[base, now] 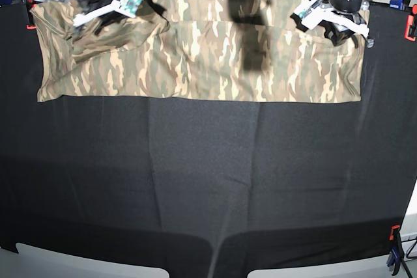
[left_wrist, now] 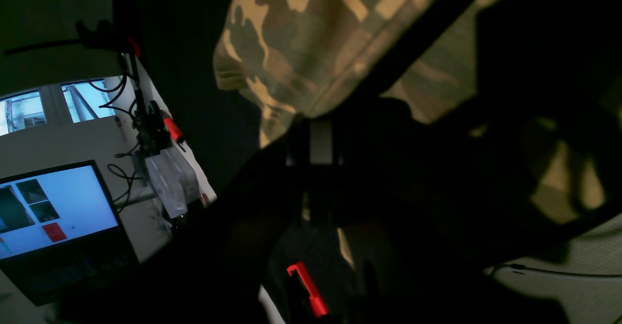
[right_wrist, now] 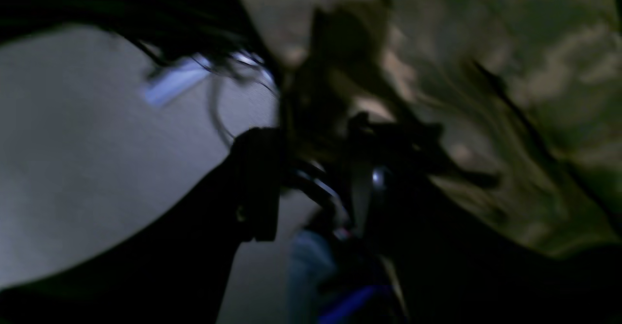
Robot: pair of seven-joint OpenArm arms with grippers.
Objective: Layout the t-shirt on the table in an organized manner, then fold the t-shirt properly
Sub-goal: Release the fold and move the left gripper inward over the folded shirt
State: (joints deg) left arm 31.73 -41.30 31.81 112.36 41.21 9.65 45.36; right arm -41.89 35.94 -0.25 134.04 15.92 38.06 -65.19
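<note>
In the base view, going left to right, the right pincer [base: 124, 4] is hanging over the far left corner of the shirt [base: 202, 63]. Its own wrist view is blurred and dark, so whether its jaws are open or gripping cloth cannot be told. The shirt is lying as a wide band across the far part of the table [base: 208, 180], its near edge running almost straight from left to right. The left end is rumpling into folds under the arm, while the middle is lying flatter, with an arm's shadow falling across it. At the far right corner, the left pincer [base: 324, 23] is sitting on the shirt's edge, closed; in the left wrist view the camouflage cloth [left_wrist: 311, 47] is bunching right at its tip, so it seems to be pinching the shirt. Red clamps [base: 410, 27] are biting the table's right edge, with another [base: 394, 234] at the near right corner.
</note>
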